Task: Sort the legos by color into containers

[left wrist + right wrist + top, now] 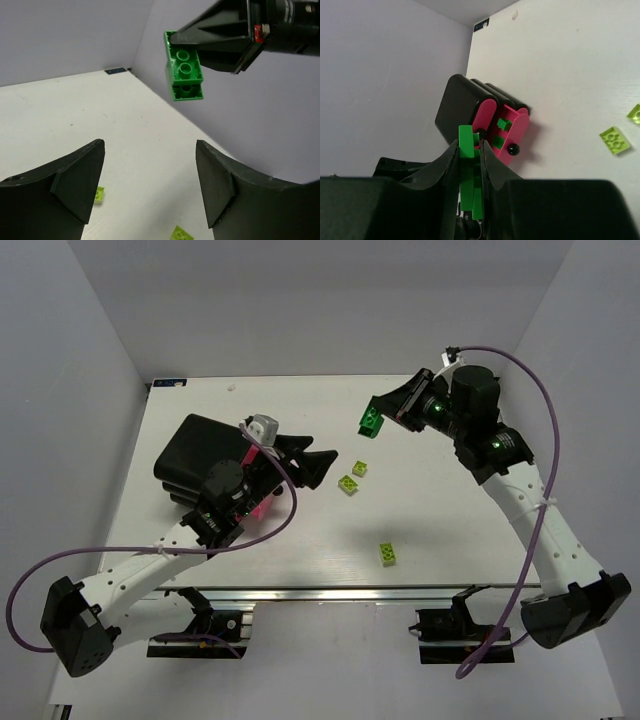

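My right gripper (385, 412) is shut on two green legos stuck together and holds them above the back of the table; the bricks also show between its jaws in the right wrist view (470, 170) and in the left wrist view (184, 72). The black cabinet (198, 452) lies at the left, with one magenta-pink drawer (512, 131) pulled out; it holds two green legos (501, 132). My left gripper (322, 464) is open and empty beside the cabinet. Three lime legos lie on the table: two near the middle (360, 469) (348, 483) and one nearer the front (388, 553).
The white table (470, 540) is walled in by grey panels at the left, back and right. A metal rail (330, 592) runs along the near edge. Purple cables loop from both arms.
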You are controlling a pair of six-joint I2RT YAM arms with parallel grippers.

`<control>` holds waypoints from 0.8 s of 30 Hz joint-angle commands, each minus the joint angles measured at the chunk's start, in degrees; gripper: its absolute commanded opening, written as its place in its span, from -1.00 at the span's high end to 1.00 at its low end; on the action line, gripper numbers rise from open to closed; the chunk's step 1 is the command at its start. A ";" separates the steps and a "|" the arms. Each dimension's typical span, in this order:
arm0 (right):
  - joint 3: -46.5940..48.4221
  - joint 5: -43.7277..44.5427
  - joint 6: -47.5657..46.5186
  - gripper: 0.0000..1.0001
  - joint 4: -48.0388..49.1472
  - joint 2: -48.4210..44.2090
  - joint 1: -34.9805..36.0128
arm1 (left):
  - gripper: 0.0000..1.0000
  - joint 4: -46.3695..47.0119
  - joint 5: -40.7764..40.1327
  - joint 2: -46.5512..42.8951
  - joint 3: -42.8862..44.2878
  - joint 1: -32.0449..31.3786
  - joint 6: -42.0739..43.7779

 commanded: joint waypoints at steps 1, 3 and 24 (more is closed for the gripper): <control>-0.13 -3.88 7.95 1.00 3.94 1.67 -0.54 | -0.66 -2.99 -4.07 2.00 2.13 -1.63 5.12; -0.66 -5.55 9.28 1.00 4.91 2.64 -0.46 | -0.70 -2.02 -4.07 2.89 2.31 -2.33 5.91; -5.84 -6.70 12.35 1.00 9.66 4.49 -0.45 | -0.78 1.59 -12.23 13.34 8.99 -10.76 11.01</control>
